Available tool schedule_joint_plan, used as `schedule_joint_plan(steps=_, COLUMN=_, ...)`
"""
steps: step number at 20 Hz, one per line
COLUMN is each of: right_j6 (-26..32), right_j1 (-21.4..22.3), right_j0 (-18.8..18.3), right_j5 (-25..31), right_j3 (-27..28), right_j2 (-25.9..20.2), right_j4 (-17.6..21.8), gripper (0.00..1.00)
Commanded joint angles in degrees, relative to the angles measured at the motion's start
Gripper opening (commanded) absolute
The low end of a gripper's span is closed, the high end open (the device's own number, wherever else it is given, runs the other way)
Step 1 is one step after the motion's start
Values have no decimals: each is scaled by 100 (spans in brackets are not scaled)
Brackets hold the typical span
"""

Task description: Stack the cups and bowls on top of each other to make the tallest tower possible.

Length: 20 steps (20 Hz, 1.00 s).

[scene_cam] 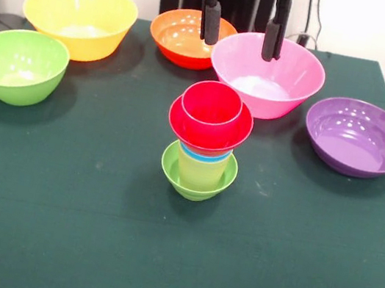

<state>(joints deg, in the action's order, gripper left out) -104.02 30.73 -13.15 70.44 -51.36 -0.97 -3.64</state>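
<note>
While the end effector (pixel 242 30) hangs wide, bowls ring the green table (pixel 51 224)

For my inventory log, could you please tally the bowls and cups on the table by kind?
Loose bowls: 5 – yellow, green, orange, pink, purple
Tower bowls: 2 – lime, red bowl
Cups: 3 – pale yellow, blue, red cup
Total: 10

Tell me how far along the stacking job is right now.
Done: the tower holds the small lime-green bowl, the pale yellow and blue cups, the small red bowl and the red cup. In hand: nothing; the gripper hangs open above. Left: the yellow, green, orange, pink and purple bowls.
</note>
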Motion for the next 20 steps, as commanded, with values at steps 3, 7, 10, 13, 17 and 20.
schedule_joint_plan(steps=3, right_j6=-69, right_j1=-327, right_j0=128, right_j5=499, right_j3=-113, right_j2=-432, right_j4=113, gripper=100)
schedule_joint_plan(steps=7, right_j6=-86, right_j1=-325, right_j0=137, right_j5=527, right_j3=-116, right_j2=-402, right_j4=139, gripper=100)
schedule_joint_plan(steps=10, right_j6=-78, right_j1=-333, right_j0=136, right_j5=515, right_j3=-111, right_j2=-407, right_j4=139, gripper=100)
schedule_joint_plan(steps=13, right_j6=-76, right_j1=-320, right_j0=135, right_j5=490, right_j3=-134, right_j2=-399, right_j4=144, gripper=100)
schedule_joint_plan(steps=17, right_j6=-90, right_j1=-330, right_j0=141, right_j5=450, right_j3=-130, right_j2=-366, right_j4=179, gripper=100)
schedule_joint_plan(steps=20, right_j6=-82, right_j1=-354, right_j0=141, right_j5=387, right_j3=-74, right_j2=-302, right_j4=268, gripper=100)
